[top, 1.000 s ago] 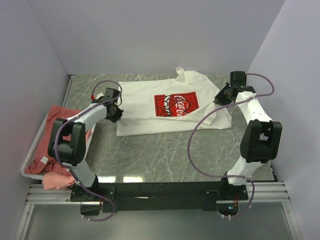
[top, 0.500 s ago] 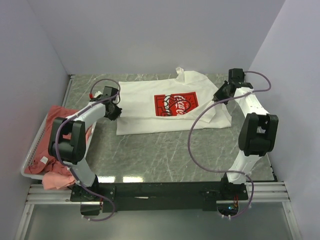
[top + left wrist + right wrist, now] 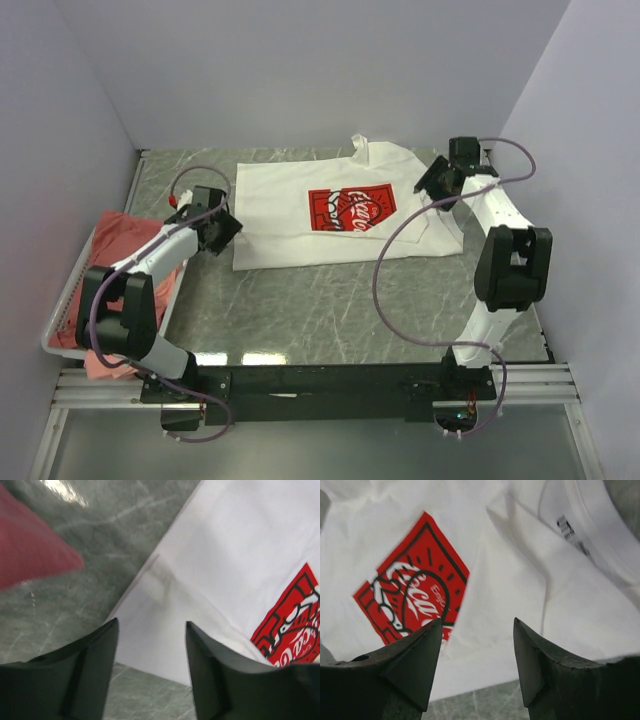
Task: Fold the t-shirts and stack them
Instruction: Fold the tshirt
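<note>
Okay, left gripper (image 3: pixel 218 230) and right gripper (image 3: pixel 428 185) gape empty over opposite edges of my half-folded white cotton tee with red chest print (image 3: pixel 285 200), flat on the grey marbled table (image 3: pixel 330 300); next I'd regrip for another fold.

The right gripper (image 3: pixel 477 625) hangs, jaws apart, over the white t-shirt (image 3: pixel 515 585) beside its red print (image 3: pixel 412 592)

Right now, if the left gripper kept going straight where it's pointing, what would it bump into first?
Probably the white t-shirt, near its edge. The left gripper has its jaws open around that cloth with nothing in between, though depth is hard to judge.
</note>
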Controlling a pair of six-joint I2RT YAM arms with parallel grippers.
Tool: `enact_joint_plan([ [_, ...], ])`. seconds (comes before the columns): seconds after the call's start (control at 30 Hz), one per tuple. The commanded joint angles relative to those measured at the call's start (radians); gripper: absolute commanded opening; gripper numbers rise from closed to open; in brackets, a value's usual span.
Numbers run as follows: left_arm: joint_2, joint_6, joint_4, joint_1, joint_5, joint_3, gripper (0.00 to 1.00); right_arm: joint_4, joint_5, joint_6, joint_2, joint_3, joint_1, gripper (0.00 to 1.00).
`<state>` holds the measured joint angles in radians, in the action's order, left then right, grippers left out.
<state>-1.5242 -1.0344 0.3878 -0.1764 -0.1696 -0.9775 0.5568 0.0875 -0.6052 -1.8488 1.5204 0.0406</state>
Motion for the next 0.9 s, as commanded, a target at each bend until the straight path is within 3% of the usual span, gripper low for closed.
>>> enact_joint_plan([
  [0.0, 0.055, -0.022, -0.039, -0.055, 0.030, 0.077, 0.58, -0.044, -0.064, 0.002, 0.118, -0.167, -0.036, 0.65],
  [0.03, 0.068, -0.030, -0.053, -0.066, 0.033, 0.092, 0.55, -0.057, -0.071, -0.005, 0.150, -0.205, -0.036, 0.61],
  [0.2, 0.064, -0.049, -0.087, -0.129, 0.036, 0.141, 0.47, -0.161, -0.066, -0.013, 0.214, -0.403, -0.036, 0.59],
  [0.37, 0.024, -0.062, -0.092, -0.150, 0.018, 0.152, 0.41, -0.179, -0.065, -0.018, 0.184, -0.427, -0.070, 0.58],
  [0.87, 0.015, -0.075, -0.102, -0.152, -0.013, 0.221, 0.38, -0.210, -0.078, -0.051, 0.091, -0.424, -0.073, 0.49],
])
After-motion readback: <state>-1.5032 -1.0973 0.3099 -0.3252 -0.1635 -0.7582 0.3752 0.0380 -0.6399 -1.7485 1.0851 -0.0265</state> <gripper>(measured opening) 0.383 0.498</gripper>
